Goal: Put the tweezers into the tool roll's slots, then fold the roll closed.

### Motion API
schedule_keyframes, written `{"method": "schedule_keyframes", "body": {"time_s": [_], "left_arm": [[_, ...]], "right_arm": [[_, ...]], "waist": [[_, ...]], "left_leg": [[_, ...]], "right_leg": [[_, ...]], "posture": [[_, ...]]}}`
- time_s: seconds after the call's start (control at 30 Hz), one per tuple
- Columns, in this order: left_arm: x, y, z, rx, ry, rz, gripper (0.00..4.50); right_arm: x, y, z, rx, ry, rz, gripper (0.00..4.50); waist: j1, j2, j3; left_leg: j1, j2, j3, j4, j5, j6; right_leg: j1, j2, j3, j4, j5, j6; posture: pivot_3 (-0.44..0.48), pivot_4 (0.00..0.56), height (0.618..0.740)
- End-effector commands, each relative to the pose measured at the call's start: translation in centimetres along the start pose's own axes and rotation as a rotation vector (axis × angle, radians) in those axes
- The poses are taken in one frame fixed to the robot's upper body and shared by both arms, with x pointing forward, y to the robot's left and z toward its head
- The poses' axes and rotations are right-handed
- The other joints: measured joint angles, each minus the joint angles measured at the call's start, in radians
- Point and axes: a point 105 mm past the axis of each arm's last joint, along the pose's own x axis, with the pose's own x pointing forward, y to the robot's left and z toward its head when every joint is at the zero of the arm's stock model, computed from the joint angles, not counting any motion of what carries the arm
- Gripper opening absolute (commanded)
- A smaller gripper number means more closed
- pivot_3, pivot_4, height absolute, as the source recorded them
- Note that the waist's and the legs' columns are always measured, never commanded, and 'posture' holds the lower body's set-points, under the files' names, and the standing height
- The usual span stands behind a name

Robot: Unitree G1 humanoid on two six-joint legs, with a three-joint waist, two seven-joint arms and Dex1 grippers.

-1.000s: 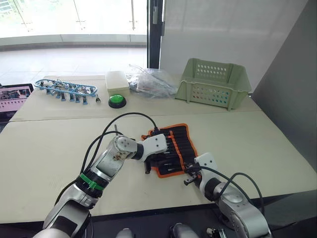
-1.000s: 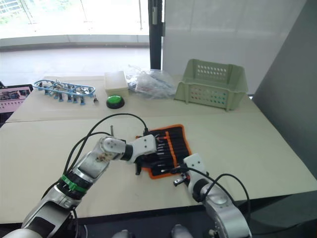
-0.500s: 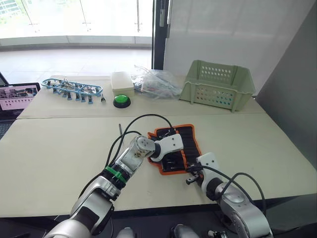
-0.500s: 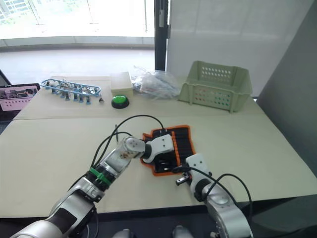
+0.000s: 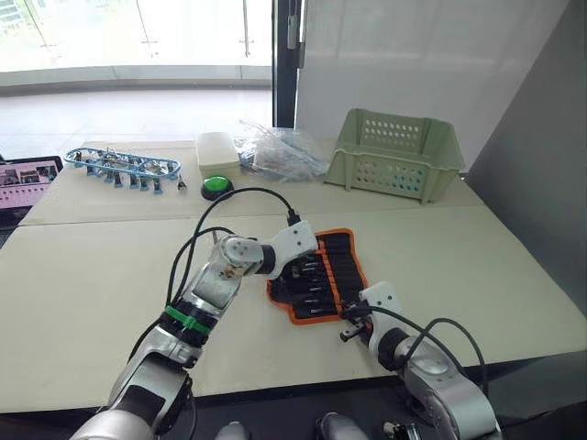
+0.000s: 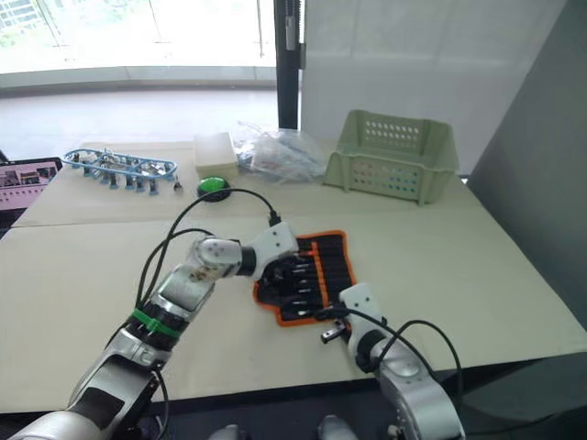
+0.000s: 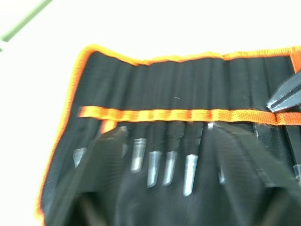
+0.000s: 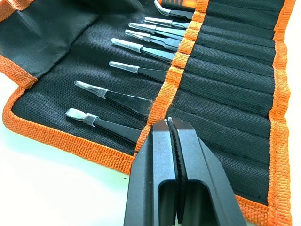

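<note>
The tool roll (image 5: 323, 273) lies open on the tabletop (image 5: 477, 266), tweezers (image 8: 136, 71) slotted inside. The right tool (image 8: 170, 123), fingers together, rests on its stripe; the left tool (image 7: 164, 197) spreads apart above. Folding carelessly could jolt tweezers loose.

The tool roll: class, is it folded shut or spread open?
Spread open. The tool roll lies flat, its slots and the tweezers inside exposed.

You have two beige tables (image 5: 83, 275) butted together, a seam between them. Beyond the far edge, bright windows (image 5: 138, 37) stand beside a dark post (image 5: 286, 60), a white wall (image 5: 413, 55), and a grey panel (image 5: 541, 165).
</note>
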Motion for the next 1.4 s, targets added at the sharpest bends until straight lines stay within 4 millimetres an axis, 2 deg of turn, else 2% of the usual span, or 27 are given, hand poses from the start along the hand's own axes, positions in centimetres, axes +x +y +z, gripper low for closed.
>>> {"method": "schedule_keyframes", "body": {"time_s": [0.03, 0.13, 0.17, 0.2, 0.3, 0.4, 0.5, 0.6, 0.77, 0.9, 1.03, 1.13, 1.27, 1.33, 1.4], "left_arm": [[-4.9, 1.4, 0.5, -0.091, -0.054, 0.115, 4.46], [-8.5, 1.7, -2.0, -0.165, -0.012, 0.233, 4.46], [-9.2, 1.6, -2.5, -0.18, -0.002, 0.258, 4.46], [-10.6, 1.5, -3.9, -0.213, 0.021, 0.317, 4.46], [-14.0, 0.3, -6.8, -0.306, 0.062, 0.459, 4.46], [-16.3, -1.2, -7.7, -0.393, 0.02, 0.618, 4.46], [-17.7, -2.2, -8.2, -0.443, 0.003, 0.75, 4.46], [-19.1, -4.9, -9.4, -0.502, 0.032, 0.852, 4.46], [-19.6, -10.1, -10.2, -0.653, 0.039, 0.859, 4.46], [-19.6, -10.6, -10.8, -0.667, 0.071, 0.88, 4.46], [-18.6, -10.1, -11.0, -0.677, 0.067, 0.881, 4.46], [-17.4, -9.1, -11.3, -0.67, 0.061, 0.881, 4.46], [-16.4, -7.4, -11.8, -0.664, 0.066, 0.921, 4.46], [-15.2, -6.1, -12.0, -0.669, 0.064, 0.951, 4.46], [-14.1, -5.1, -12.0, -0.656, 0.079, 0.967, 4.46]], "right_arm": [[0.2, 0.4, -3.8, 0.04, 0.155, 0.035, 0.0], [0.3, 0.3, -3.7, 0.032, 0.156, 0.046, 0.0], [0.2, 0.3, -3.8, 0.03, 0.156, 0.048, 0.0], [0.3, 0.3, -3.7, 0.027, 0.157, 0.054, 0.0], [0.4, 0.2, -3.8, 0.017, 0.162, 0.068, 0.0], [0.3, 0.1, -3.8, 0.006, 0.169, 0.088, 0.0], [0.4, 0.1, -3.9, -0.002, 0.174, 0.102, 0.0], [0.6, 0.1, -3.8, -0.012, 0.177, 0.121, 0.0], [0.9, 0.1, -3.8, -0.028, 0.182, 0.148, 0.0], [0.9, 0.2, -3.9, -0.027, 0.186, 0.154, 0.0], [1.0, 0.4, -4.0, -0.026, 0.187, 0.161, 0.0], [1.0, 0.2, -3.8, -0.025, 0.183, 0.153, 0.0], [1.1, 0.1, -3.7, -0.024, 0.18, 0.147, 0.0], [1.1, 0.0, -3.6, -0.023, 0.176, 0.141, 0.0], [1.1, -0.1, -3.5, -0.019, 0.173, 0.133, 0.0]], "waist": [[-0.005, 0.0, 0.0], [-0.008, 0.001, 0.0], [-0.008, 0.001, 0.0], [-0.008, 0.001, 0.0], [-0.012, 0.0, 0.0], [-0.009, -0.002, 0.001], [0.001, -0.006, 0.0], [0.001, -0.006, 0.0], [-0.007, -0.009, 0.0], [-0.006, -0.009, 0.0], [-0.01, -0.007, 0.001], [-0.016, -0.007, 0.0], [-0.019, -0.008, -0.001], [-0.018, -0.009, -0.001], [-0.013, -0.01, -0.001]], "left_leg": [[0.0, 0.0, 0.0, -0.001, 0.0, 0.0], [0.002, 0.0, -0.001, -0.002, 0.0, 0.0], [0.002, 0.0, -0.001, -0.002, 0.0, 0.0], [0.003, 0.0, 0.0, -0.002, 0.0, 0.0], [0.004, 0.0, 0.001, -0.002, 0.0, 0.0], [0.004, 0.0, 0.001, -0.003, 0.0, 0.0], [0.004, 0.001, 0.001, -0.003, 0.0, 0.0], [0.006, 0.001, 0.001, -0.003, -0.001, -0.001], [0.007, 0.001, 0.003, -0.003, -0.002, -0.004], [0.01, 0.001, 0.0, -0.003, -0.008, -0.013], [0.011, 0.0, -0.004, -0.002, -0.009, -0.015], [0.009, 0.0, -0.004, -0.003, -0.009, -0.015], [0.007, 0.0, 0.0, -0.003, -0.008, -0.014], [0.006, 0.0, 0.001, -0.003, -0.004, -0.006], [0.008, -0.001, 0.0, -0.002, -0.004, -0.006]], "right_leg": [[0.0, 0.0, 0.0, 0.001, 0.0, 0.0], [0.0, 0.0, -0.001, 0.001, -0.001, -0.001], [0.0, 0.0, -0.001, 0.0, -0.001, -0.001], [0.001, 0.0, -0.001, 0.0, -0.001, -0.001], [0.001, -0.002, -0.001, 0.0, -0.003, -0.004], [0.001, -0.002, -0.001, 0.0, -0.005, -0.007], [0.002, -0.003, -0.001, 0.0, -0.005, -0.008], [0.002, -0.003, -0.001, -0.001, -0.005, -0.009], [0.001, -0.004, 0.0, -0.001, -0.006, -0.009], [-0.001, -0.003, -0.001, -0.003, -0.007, -0.011], [0.0, -0.003, -0.002, -0.009, -0.007, -0.012], [0.002, -0.003, -0.002, -0.015, -0.007, -0.011], [0.004, -0.003, -0.001, -0.014, -0.006, -0.009], [0.003, -0.003, 0.0, -0.011, -0.004, -0.007], [0.002, -0.003, 0.0, -0.005, -0.004, -0.007]], "posture": [[0.0, 0.15, 0.724], [0.0, 0.15, 0.724], [0.0, 0.15, 0.724], [0.0, 0.15, 0.724], [0.0, 0.15, 0.724], [0.0, 0.15, 0.724], [0.0, 0.15, 0.724], [0.0, 0.15, 0.724], [0.0, 0.15, 0.724], [0.0, 0.15, 0.724], [0.0, 0.15, 0.724], [0.0, 0.15, 0.724], [0.0, 0.15, 0.724], [0.0, 0.15, 0.724], [0.0, 0.15, 0.724]]}}
